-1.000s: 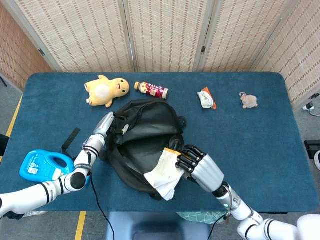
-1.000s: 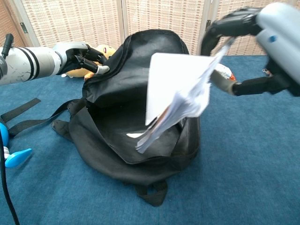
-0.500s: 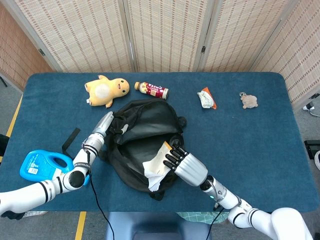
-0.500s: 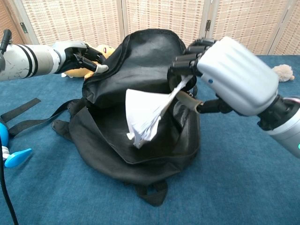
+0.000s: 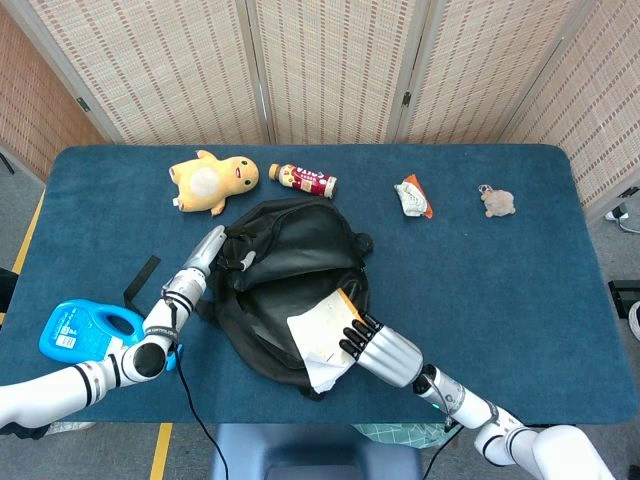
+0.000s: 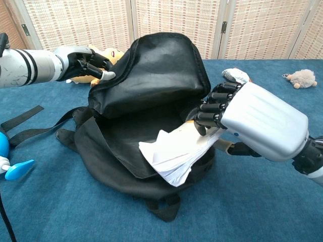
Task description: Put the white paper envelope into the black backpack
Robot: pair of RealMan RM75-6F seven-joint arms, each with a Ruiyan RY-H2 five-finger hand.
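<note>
The black backpack (image 5: 290, 270) (image 6: 151, 85) lies in the middle of the blue table with its mouth gaping toward me. My left hand (image 5: 205, 255) (image 6: 83, 60) pinches the upper flap's edge and holds it up. My right hand (image 5: 375, 345) (image 6: 252, 118) grips the white paper envelope (image 5: 318, 340) (image 6: 176, 154), which lies nearly flat across the lower lip of the opening, part in and part sticking out toward me. Loose sheets show at the envelope's near end.
A yellow plush duck (image 5: 212, 180), a small bottle (image 5: 305, 180), a snack packet (image 5: 413, 196) and a small plush toy (image 5: 497, 201) (image 6: 302, 78) lie along the far side. A blue detergent bottle (image 5: 85, 330) sits at the left front. Backpack straps (image 6: 30, 126) trail to the left.
My right hand has dropped lower and turned the envelope from hanging upright to lying nearly flat in the backpack's mouth. The left hand has kept its hold on the flap.
</note>
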